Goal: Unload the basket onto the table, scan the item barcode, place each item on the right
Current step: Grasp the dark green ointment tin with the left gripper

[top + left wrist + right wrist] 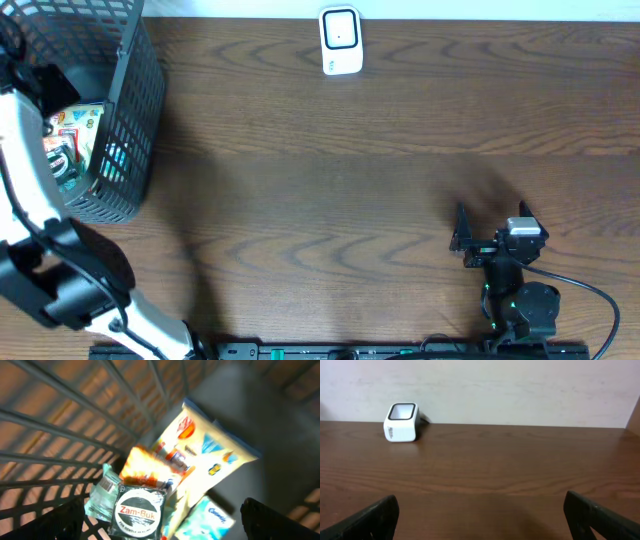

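Note:
Several packaged items lie in a black mesh basket (135,120) at the table's far left: a square black Zam-Buk box (140,510), a yellow printed packet (210,450), an orange packet (145,467) and a pale blue tissue pack (207,520). My left gripper (165,522) hangs open high above the items in the basket, holding nothing. The white barcode scanner (340,41) stands at the table's far edge, also visible in the right wrist view as the scanner (401,422). My right gripper (490,215) rests open and empty near the front right, facing the scanner.
The basket's wire walls (60,425) close in around my left gripper on the left and top. Bare brown tabletop (330,180) lies between basket, scanner and right arm. A pale wall (520,390) rises behind the table.

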Available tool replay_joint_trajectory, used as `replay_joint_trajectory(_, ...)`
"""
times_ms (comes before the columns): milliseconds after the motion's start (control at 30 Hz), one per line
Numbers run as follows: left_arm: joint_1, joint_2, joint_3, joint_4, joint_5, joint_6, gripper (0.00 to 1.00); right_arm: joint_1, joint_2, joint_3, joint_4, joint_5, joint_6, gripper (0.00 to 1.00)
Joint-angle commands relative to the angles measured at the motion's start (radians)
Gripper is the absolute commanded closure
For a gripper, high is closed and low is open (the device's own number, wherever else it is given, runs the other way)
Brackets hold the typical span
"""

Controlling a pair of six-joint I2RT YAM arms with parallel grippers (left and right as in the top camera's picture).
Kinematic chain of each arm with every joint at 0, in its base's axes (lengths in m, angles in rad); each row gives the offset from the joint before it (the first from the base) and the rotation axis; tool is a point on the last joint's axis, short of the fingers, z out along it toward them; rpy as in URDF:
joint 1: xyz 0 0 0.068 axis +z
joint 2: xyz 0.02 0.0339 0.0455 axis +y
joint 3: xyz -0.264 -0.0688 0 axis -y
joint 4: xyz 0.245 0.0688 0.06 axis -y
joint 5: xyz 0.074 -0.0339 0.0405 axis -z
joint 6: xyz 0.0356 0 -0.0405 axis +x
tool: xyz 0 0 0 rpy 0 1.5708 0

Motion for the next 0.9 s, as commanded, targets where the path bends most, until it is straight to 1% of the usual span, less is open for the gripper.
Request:
replay_joint_trajectory(0, 0.007, 0.053, 0.018, -0.020, -0.079, 0.020, 0.02, -0.008, -0.005, -0.002, -0.004, -0.002, 0.010, 0.01)
replay_joint_trajectory(133, 0.012, 0.117, 0.016, -0.051, -0.081, 0.013, 0.02, -0.008, -0.005, -0.002, -0.004, -0.002, 0.010, 0.01)
replay_joint_trajectory(233, 0.012, 0.133, 0.006, -0.061, -0.081, 0.009, 0.02, -0.008, -0.005, -0.002, -0.004, -0.002, 0.011, 0.01)
replay_joint_trajectory(433, 0.031, 0.138, 0.002, -0.112, -0.082, -0.063, 0.02, -0.008, -0.005, -0.002, -0.004, -0.002, 0.010, 0.01)
replay_joint_trajectory(500, 0.045, 0.139, -0.003, -0.111, -0.077, -0.066, 0.02, -0.008, -0.005, -0.002, -0.004, -0.002, 0.010, 0.01)
replay_joint_trajectory(600, 0.068, 0.140, -0.013, -0.107, -0.041, -0.065, 0.02, -0.008, -0.005, -0.002, -0.004, -0.002, 0.010, 0.01)
replay_joint_trajectory(733, 0.095, 0.141, -0.033, -0.100, 0.067, -0.047, 0.02, -0.008, -0.005, -0.002, -0.004, -0.002, 0.010, 0.01)
replay_joint_trajectory(867, 0.098, 0.142, -0.069, -0.080, 0.080, -0.028, 0.02, -0.008, -0.005, -0.002, -0.004, -0.002, 0.010, 0.01)
